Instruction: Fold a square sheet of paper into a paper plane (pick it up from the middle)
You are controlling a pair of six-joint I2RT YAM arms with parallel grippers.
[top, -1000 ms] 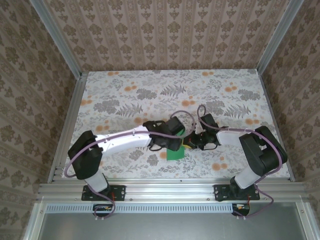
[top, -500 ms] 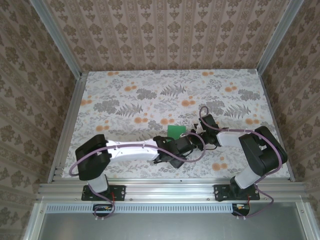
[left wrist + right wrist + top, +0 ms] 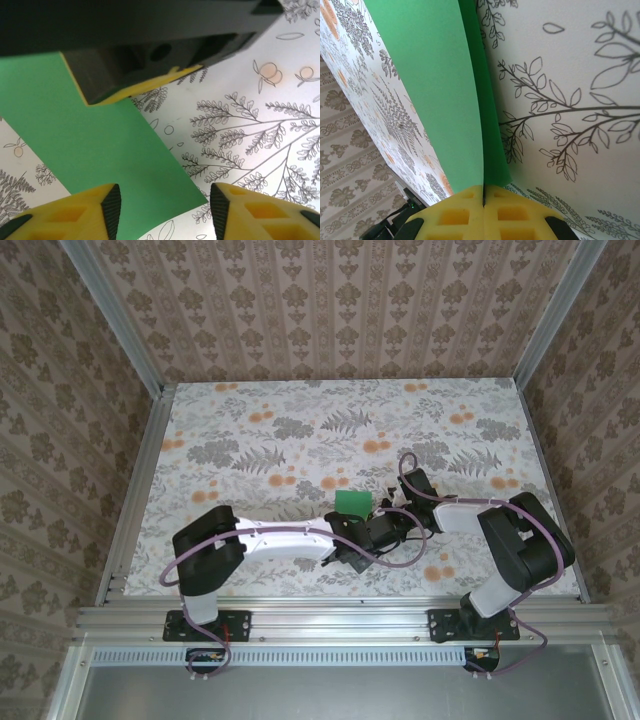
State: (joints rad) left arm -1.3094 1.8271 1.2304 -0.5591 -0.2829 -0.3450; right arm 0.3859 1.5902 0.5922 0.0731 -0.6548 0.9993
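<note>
Paper [image 3: 352, 504]: bright green, plain, no print. Small folded patch on floral desk [image 3: 250, 430], near centre, just beyond both wrists. Edges straight, surface smooth.

Right wrist view: lighter and darker green faces meet along straight crease running into right fingers [image 3: 470, 215]. These are pressed together, pinching paper's near edge.

Left fingers [image 3: 85, 215] spread, nothing gripped. Paper's pointed corner lies on desk between them. Right arm's yellow pad rests on paper's far part.
</note>
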